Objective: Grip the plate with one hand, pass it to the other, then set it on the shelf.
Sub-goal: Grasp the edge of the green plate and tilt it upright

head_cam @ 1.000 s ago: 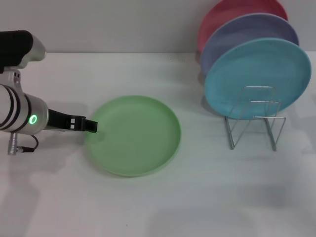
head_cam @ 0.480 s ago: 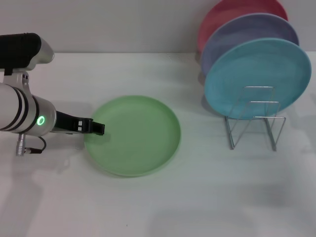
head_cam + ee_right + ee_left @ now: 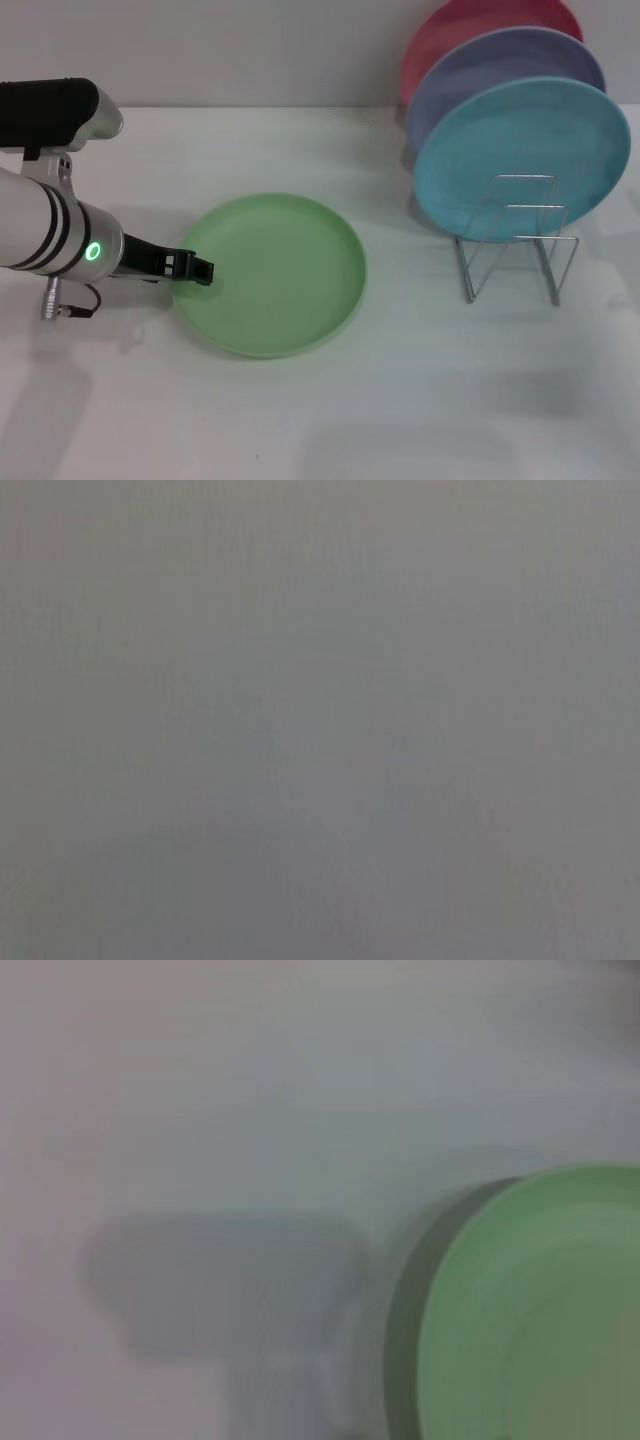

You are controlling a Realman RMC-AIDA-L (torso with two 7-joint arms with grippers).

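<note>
The light green plate (image 3: pixel 272 275) lies flat on the white table, left of centre in the head view. My left gripper (image 3: pixel 200 268) reaches in from the left and its black tip sits over the plate's left rim, low to the table. In the left wrist view the plate (image 3: pixel 540 1320) fills one corner, with the gripper's shadow on the table beside it. The silver wire shelf (image 3: pixel 512 243) stands at the right, about half a plate's width from the green plate. My right gripper is out of view; its wrist view shows only plain grey.
Three plates lean upright in the shelf: a light blue plate (image 3: pixel 522 150) in front, a lavender plate (image 3: pixel 500 65) behind it and a pink plate (image 3: pixel 470 25) at the back. The front wire loops hold nothing. White table (image 3: pixel 400 400) lies in front.
My left arm has slid to the right and slightly toward the table's front, so its tip went from the plate's outer edge to over the rim. The plate has not moved.
</note>
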